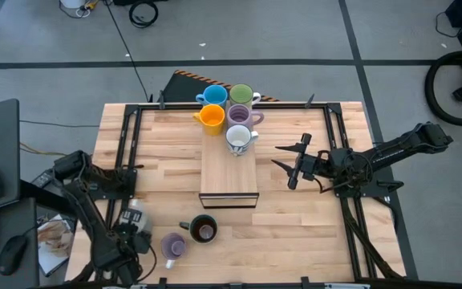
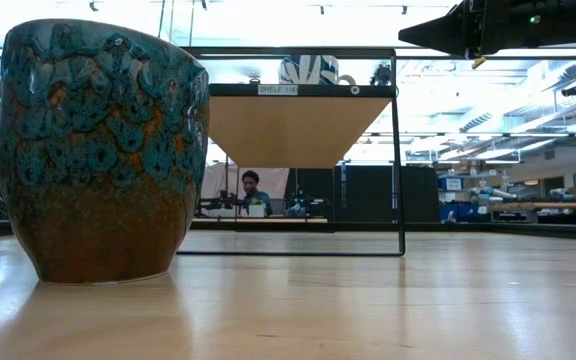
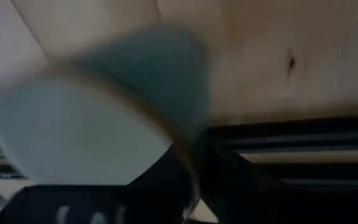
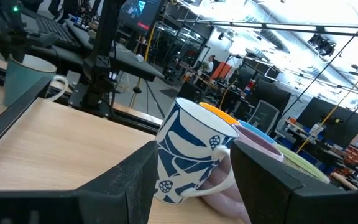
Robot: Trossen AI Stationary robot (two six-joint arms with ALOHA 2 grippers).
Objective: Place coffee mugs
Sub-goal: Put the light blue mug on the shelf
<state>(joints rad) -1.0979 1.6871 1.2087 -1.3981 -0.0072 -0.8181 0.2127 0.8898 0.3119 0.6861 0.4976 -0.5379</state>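
Note:
A raised wooden shelf (image 1: 229, 172) carries five mugs at its far end: blue (image 1: 214, 96), green (image 1: 241, 95), orange (image 1: 211, 117), lilac (image 1: 240, 116) and a white mug with blue pattern (image 1: 239, 139) (image 4: 185, 155). The dark brown-black mug (image 1: 203, 229) (image 2: 98, 150) and a second lilac mug (image 1: 172, 246) stand on the table near its near edge. My left gripper (image 1: 132, 230), near the table's near-left corner, is shut on a teal mug (image 1: 134, 216) (image 4: 25, 81). My right gripper (image 1: 281, 157) is open, level, right of the shelf, pointing at the patterned mug. My left gripper holds the teal mug at its rim (image 3: 166, 134); a dark finger (image 3: 160, 186) lies against the wall just below the mouth. The mug itself hides the rest of the hold. I cannot tell whether its base rests on the table.
Black metal frame rails (image 1: 127, 152) run along the table's left and right sides and its far edge. Bare tabletop lies right of the shelf and near the near-right corner. The near half of the shelf top holds nothing. A person sits far off in the room (image 2: 253, 190).

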